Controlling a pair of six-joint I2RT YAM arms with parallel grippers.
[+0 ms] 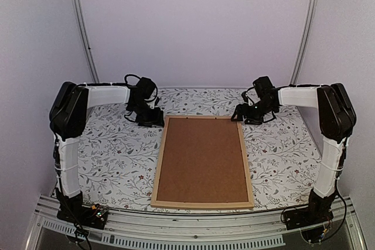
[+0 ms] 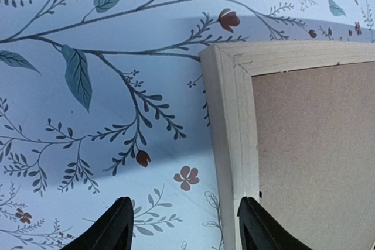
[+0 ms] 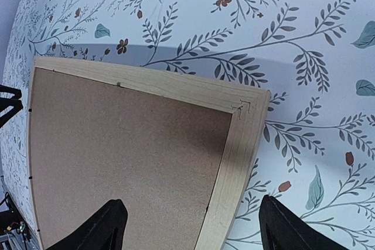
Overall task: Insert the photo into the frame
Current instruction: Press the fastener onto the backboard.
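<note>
The frame [image 1: 203, 205], thin light wood, lies flat in the middle of the floral tablecloth with a plain brown backing board [image 1: 202, 159] filling it. The photo is hidden or out of view. My left gripper [image 1: 153, 118] hovers at the frame's far left corner. In the left wrist view it [image 2: 184, 226] is open, with the frame's side bar [image 2: 231, 115] just inside one finger. My right gripper [image 1: 240, 114] is at the far right corner. It [image 3: 190, 229] is open astride the frame's side bar [image 3: 240, 156] and the board [image 3: 129, 156]. Neither gripper holds anything.
The floral cloth [image 1: 111, 156] covers the table on both sides of the frame. A metal rail [image 1: 187, 226] runs along the near edge between the arm bases. A pale wall and two slanted metal poles [image 1: 82, 27] stand behind.
</note>
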